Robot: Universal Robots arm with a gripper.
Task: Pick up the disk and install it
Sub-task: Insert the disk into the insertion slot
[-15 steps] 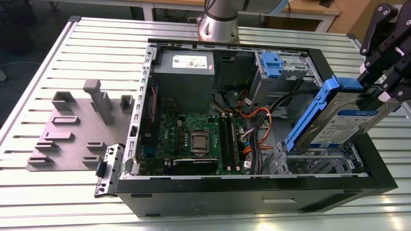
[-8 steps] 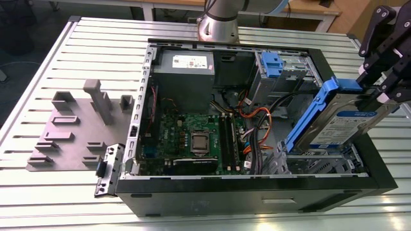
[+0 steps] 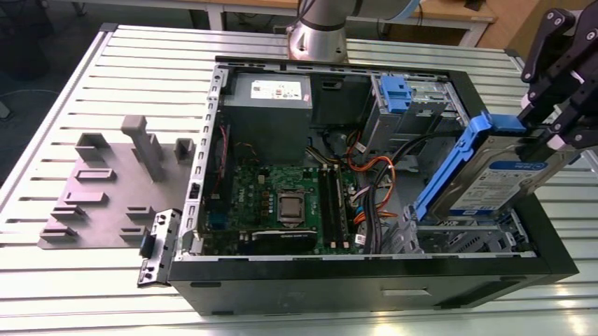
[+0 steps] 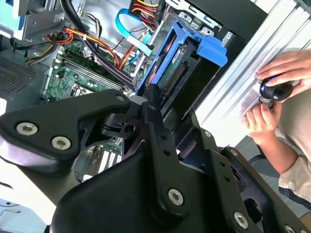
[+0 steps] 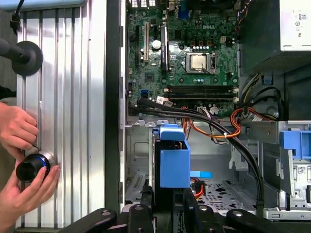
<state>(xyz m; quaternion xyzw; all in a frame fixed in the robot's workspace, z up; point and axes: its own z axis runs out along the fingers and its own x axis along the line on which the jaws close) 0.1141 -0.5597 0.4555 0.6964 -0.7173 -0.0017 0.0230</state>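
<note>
The disk point(image 3: 494, 176), a silver drive with a white-and-blue label in a blue plastic carrier, hangs tilted over the grey drive cage point(image 3: 464, 239) at the exterior view's right corner of the open computer case point(image 3: 374, 290). My black gripper point(image 3: 553, 134) is shut on the disk's upper end from the exterior view's right. In the first wrist view the carrier's blue end point(image 5: 174, 161) stands edge-on between my fingers point(image 5: 144, 209), above the open bay floor point(image 5: 138, 167). The second wrist view shows the blue carrier point(image 4: 201, 48) beyond my black linkages point(image 4: 150, 145).
Inside the case are a grey power supply point(image 3: 266, 105), a green motherboard point(image 3: 280, 203), orange and black cables point(image 3: 374, 175) and an upper cage with a blue latch point(image 3: 397, 94). A grey fixture plate point(image 3: 103, 189) lies left. A person's hands point(image 5: 19, 160) hold a black knob beside the case.
</note>
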